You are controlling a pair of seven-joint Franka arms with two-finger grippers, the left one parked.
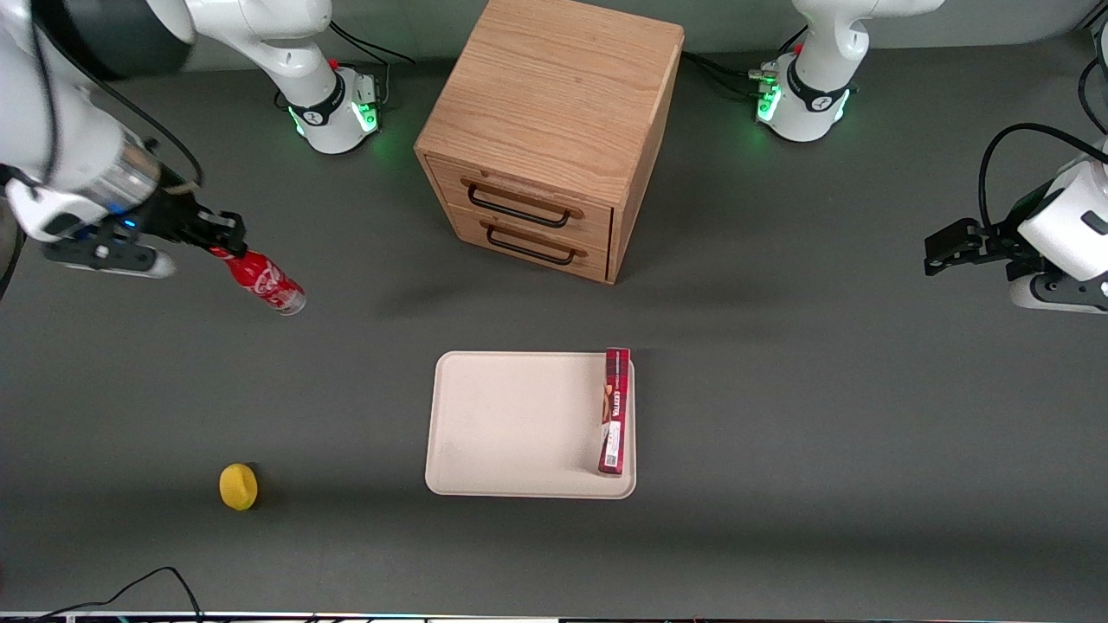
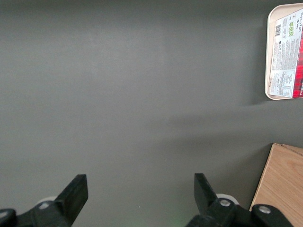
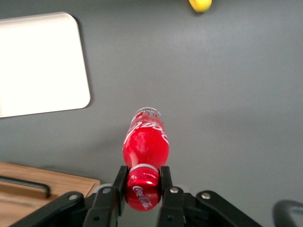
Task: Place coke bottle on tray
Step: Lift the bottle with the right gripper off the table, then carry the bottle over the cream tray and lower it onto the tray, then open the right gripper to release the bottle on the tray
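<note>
My right gripper [image 1: 223,245] is shut on the red cap of the small red coke bottle [image 1: 267,283], toward the working arm's end of the table. The bottle hangs about straight down from the fingers, its clear base pointing down toward the table. In the right wrist view the gripper [image 3: 142,182] pinches the cap between both fingers [image 3: 118,182], and the bottle's body [image 3: 146,142] with its white script logo extends away from them. The cream-beige tray [image 1: 511,424] lies flat nearer the front camera than the cabinet; its corner shows in the right wrist view [image 3: 42,61].
A long red rectangular box [image 1: 615,411] lies on the tray along its edge. A wooden two-drawer cabinet [image 1: 554,130] stands farther from the camera than the tray. A small yellow object [image 1: 238,486] sits near the table's front edge, and also shows in the right wrist view [image 3: 200,4].
</note>
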